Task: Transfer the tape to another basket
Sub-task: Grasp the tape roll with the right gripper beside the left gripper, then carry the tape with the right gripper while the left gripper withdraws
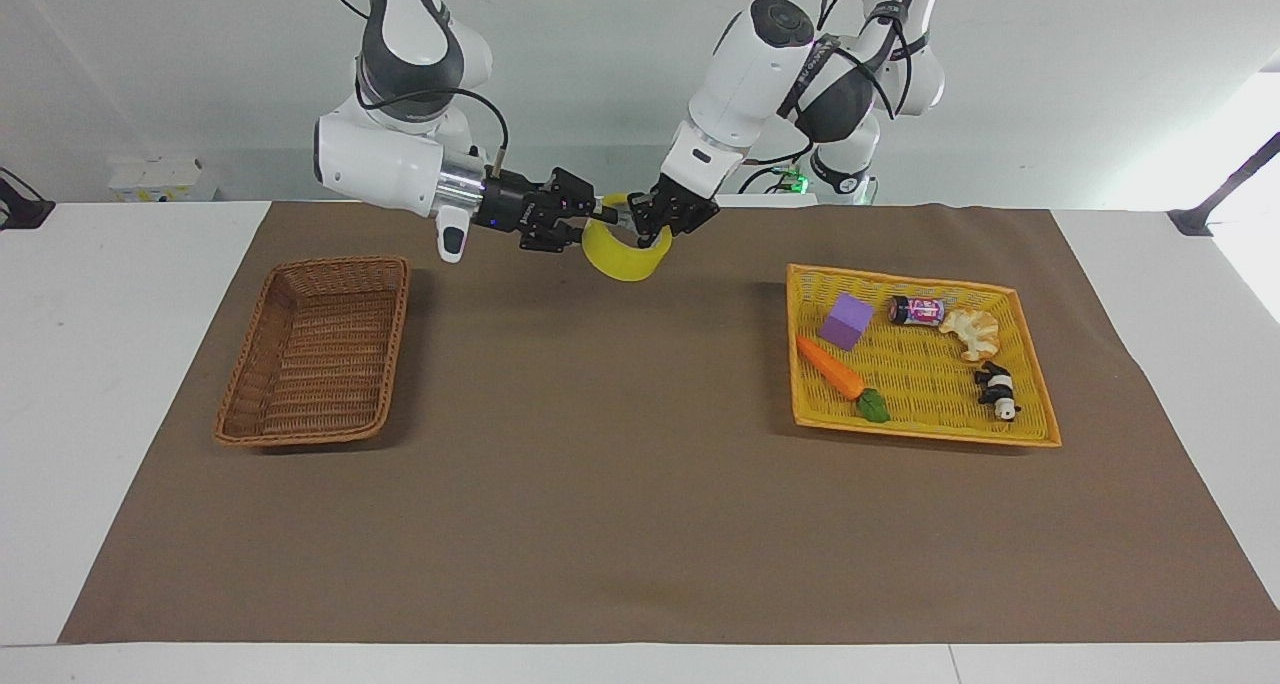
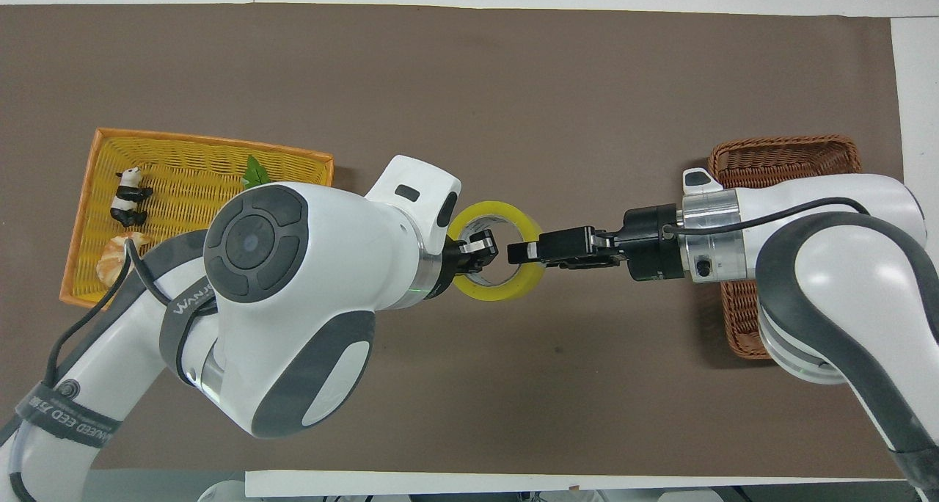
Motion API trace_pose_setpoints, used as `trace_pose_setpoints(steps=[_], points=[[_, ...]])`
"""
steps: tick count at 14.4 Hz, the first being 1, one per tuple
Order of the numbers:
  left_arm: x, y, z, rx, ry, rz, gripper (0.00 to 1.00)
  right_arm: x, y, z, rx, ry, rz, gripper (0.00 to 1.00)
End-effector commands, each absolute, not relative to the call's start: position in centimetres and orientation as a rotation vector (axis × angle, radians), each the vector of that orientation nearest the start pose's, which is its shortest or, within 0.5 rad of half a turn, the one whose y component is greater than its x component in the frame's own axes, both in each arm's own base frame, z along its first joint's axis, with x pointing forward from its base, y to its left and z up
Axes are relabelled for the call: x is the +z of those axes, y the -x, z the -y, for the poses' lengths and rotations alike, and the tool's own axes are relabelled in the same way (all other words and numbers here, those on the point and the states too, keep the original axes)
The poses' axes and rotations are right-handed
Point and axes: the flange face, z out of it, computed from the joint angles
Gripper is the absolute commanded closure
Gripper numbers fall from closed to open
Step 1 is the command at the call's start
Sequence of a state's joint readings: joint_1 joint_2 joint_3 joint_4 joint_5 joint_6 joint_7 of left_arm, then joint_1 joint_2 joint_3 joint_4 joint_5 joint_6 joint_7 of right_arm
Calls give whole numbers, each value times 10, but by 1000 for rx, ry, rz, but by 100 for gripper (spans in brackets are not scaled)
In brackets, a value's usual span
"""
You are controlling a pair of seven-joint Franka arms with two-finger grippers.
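The yellow tape roll (image 1: 628, 259) hangs in the air over the mat's middle, at the robots' edge of it. My left gripper (image 1: 648, 220) is shut on its rim from the left arm's end. My right gripper (image 1: 588, 226) reaches in level from the right arm's end and is at the roll's other rim. In the overhead view the tape (image 2: 499, 290) is a ring between the left gripper (image 2: 477, 251) and the right gripper (image 2: 519, 251). The dark brown wicker basket (image 1: 315, 349) stands empty toward the right arm's end; my right arm partly covers it in the overhead view (image 2: 777, 153).
The yellow-orange tray basket (image 1: 1035, 404) toward the left arm's end holds a purple block (image 1: 848, 321), a carrot (image 1: 830, 366), a small can (image 1: 916, 311), a pale shell-like toy (image 1: 970, 332) and a panda figure (image 1: 998, 391). A brown mat (image 1: 640, 484) covers the table.
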State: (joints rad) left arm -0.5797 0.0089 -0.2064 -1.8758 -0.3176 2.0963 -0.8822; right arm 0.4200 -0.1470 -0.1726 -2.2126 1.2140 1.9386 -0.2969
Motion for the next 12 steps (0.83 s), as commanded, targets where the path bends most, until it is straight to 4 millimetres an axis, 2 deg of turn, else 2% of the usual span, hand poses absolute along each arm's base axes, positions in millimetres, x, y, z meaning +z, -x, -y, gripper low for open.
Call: trace_pose_setpoints(steps=[1,4,6,8,9,10,12], points=[[543,-399,418,156,3453,385,1,474,-471,-179,102,1988,-5,98],[576,-402,403,163,3420,352,1,476,-471,-171,121,1971,-4,100],[594,-427,372,184,3391,419,1,482,-472,-151,119,1950,-10,100],[595,-450,336,130,3351,413,1,484,-474,-122,94,1937,5,100],[592,-465,312,123,3343,413,1,483,-477,-104,73,1939,4,100],[587,-489,273,72,3317,393,1,480,-476,-77,62,1967,15,100],[579,-522,187,73,3292,293,1,474,-470,-28,62,2013,40,100]])
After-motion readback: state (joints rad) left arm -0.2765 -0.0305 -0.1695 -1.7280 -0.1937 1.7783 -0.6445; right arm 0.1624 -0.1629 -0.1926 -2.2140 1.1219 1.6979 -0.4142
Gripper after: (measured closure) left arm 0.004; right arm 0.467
